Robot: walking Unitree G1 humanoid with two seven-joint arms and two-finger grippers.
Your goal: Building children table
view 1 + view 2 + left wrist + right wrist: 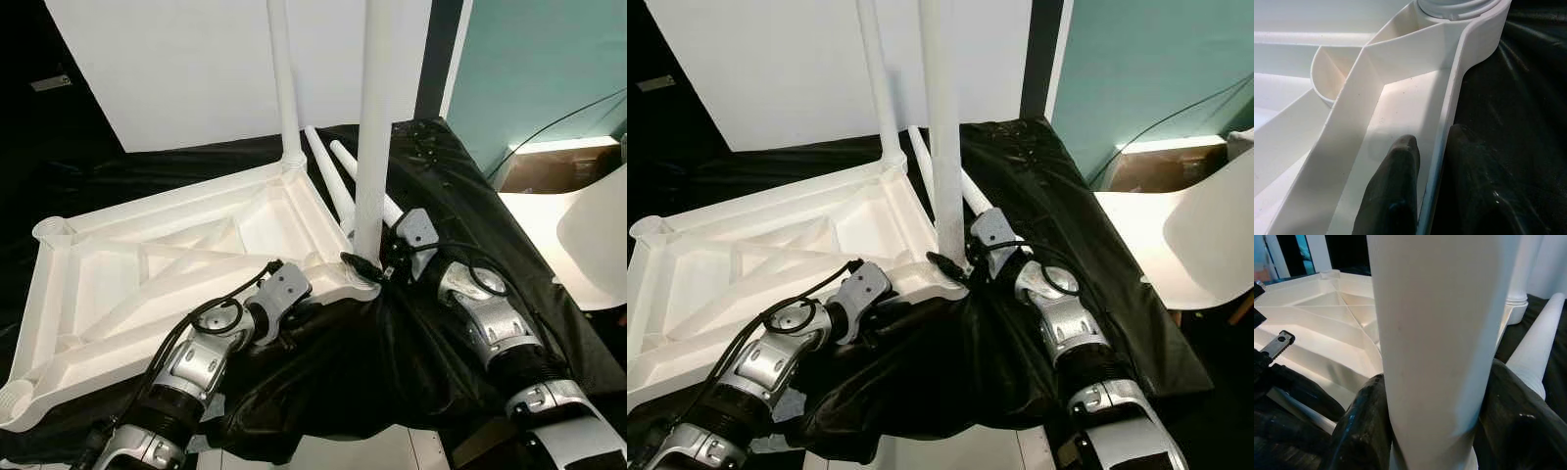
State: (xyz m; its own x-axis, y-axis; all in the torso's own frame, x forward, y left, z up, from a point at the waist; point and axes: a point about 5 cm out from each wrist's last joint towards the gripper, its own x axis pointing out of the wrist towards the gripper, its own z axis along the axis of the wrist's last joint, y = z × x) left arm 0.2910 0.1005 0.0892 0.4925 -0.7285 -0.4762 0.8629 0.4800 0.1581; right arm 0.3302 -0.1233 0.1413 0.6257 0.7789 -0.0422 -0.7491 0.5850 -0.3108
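Two white legs are standing upright in the corner sockets of the upside-down white tabletop (167, 264), which is lying ribbed side up on a black cloth (392, 343) draped over the work surface. The near leg (374, 127) is sitting in the corner closest to the robot's right side; the far leg (284, 78) is rising from the corner behind it. Two loose legs (338, 181) are lying on the cloth just beyond that near corner, partly hidden behind the near leg. A white chair (1195, 245) is standing off to the right, near a teal wall (539, 69); a white panel (176, 69) is leaning behind the tabletop. The right gripper (1430, 431) is clamping the near leg low down by its socket, a black finger pressing on each side. The left gripper (1427, 161) is pinching the tabletop's rim beside that same corner, one finger (1393, 186) lying inside the tray-like underside, the other outside against the cloth.
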